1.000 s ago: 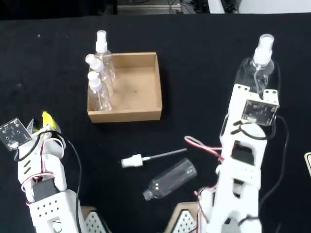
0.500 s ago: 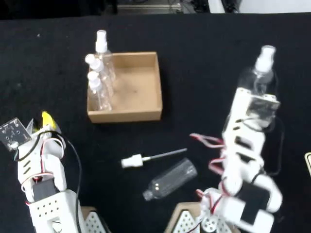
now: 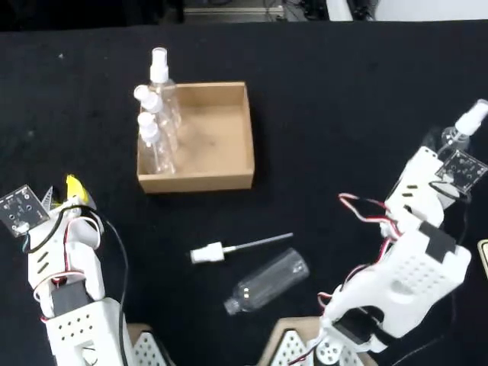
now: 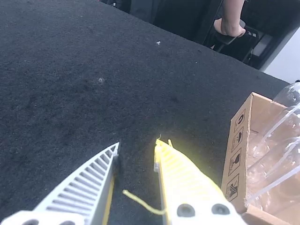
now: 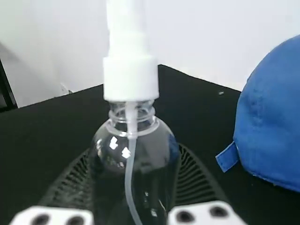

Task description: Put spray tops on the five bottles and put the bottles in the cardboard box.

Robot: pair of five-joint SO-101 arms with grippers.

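Observation:
My right gripper is shut on a clear bottle fitted with a white spray top, held at the far right of the table; its top pokes out past the wrist. Three capped bottles stand along the left wall of the cardboard box. A loose spray top with its long tube lies on the cloth in front of the box, beside an uncapped bottle on its side. My left gripper stands open with nothing in it at the near left, the box corner beside it.
Black cloth covers the table. A blue cap shows beyond the held bottle in the right wrist view. The right half of the box floor is bare.
The right arm has swung to the right and toward the table's edge, carrying the capped bottle and tilting it outward. The left arm has not moved.

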